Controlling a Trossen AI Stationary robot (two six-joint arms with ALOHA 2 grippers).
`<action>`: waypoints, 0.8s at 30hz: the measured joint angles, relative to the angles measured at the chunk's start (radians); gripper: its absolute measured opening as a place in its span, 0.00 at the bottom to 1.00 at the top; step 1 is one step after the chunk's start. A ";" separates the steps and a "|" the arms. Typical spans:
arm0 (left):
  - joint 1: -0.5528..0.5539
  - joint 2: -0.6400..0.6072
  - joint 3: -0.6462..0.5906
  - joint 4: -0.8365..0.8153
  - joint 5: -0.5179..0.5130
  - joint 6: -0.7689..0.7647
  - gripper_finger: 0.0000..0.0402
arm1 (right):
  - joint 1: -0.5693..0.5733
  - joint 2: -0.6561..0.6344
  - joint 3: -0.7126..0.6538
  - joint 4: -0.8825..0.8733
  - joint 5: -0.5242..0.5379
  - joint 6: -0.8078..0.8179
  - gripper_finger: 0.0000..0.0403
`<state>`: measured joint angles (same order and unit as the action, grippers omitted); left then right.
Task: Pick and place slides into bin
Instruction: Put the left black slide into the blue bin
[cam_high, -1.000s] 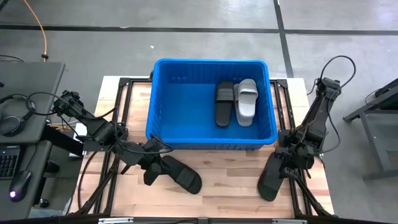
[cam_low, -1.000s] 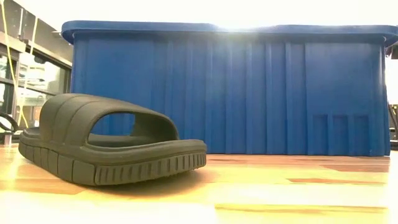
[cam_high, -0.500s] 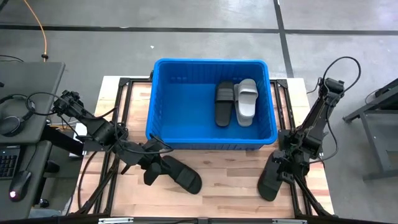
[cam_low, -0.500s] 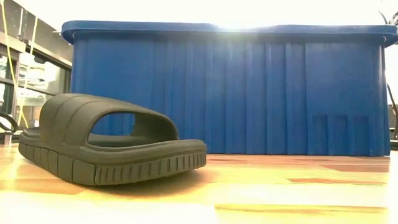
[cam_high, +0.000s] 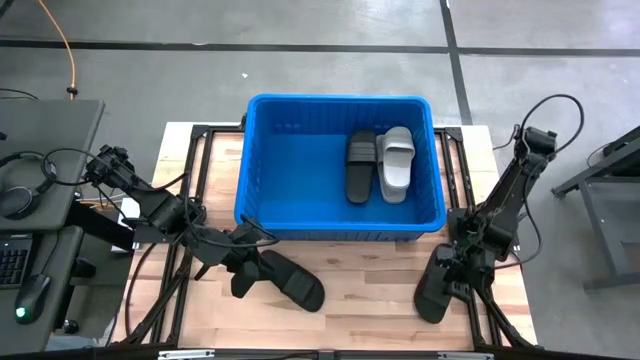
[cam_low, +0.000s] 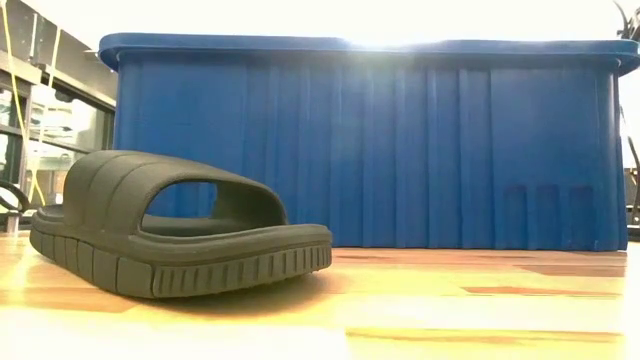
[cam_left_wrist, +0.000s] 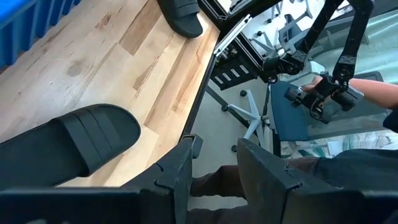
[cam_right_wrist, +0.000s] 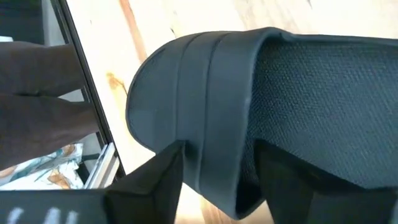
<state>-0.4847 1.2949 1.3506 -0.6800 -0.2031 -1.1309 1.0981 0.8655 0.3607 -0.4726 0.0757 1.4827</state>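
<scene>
Wooden tabletop (cam_high: 370, 290): right gripper (cam_right_wrist: 214, 171) straddles a black slide's (cam_right_wrist: 261, 106) strap, fingers seemingly not yet clamped. Left gripper (cam_left_wrist: 214, 165), partly open, holds nothing, another slide (cam_left_wrist: 68, 146) beside it.

Two slides (cam_high: 378, 164) side by side in the bin (cam_high: 262, 210), two more slides (cam_high: 290, 279) on the table (cam_high: 365, 290) in front, apart

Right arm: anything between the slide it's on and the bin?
Only the bin's own near wall, which the black slide must be lifted over. The right gripper straddles that slide's strap; bare table lies between. Free floor is left of the two slides already inside.
</scene>
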 joint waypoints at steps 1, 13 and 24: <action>0.000 0.000 0.000 0.000 0.000 0.000 0.29 | 0.000 0.007 0.000 0.008 0.000 -0.002 0.44; 0.000 0.000 0.000 -0.001 0.006 0.008 0.29 | 0.000 0.022 0.000 0.125 0.028 -0.026 0.05; 0.000 0.000 0.000 -0.001 0.011 0.028 0.29 | 0.000 -0.036 0.139 0.211 0.230 -0.039 0.01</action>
<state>-0.4850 1.2945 1.3506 -0.6811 -0.1921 -1.1030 1.0979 0.8294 0.4997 -0.2618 0.3054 1.4435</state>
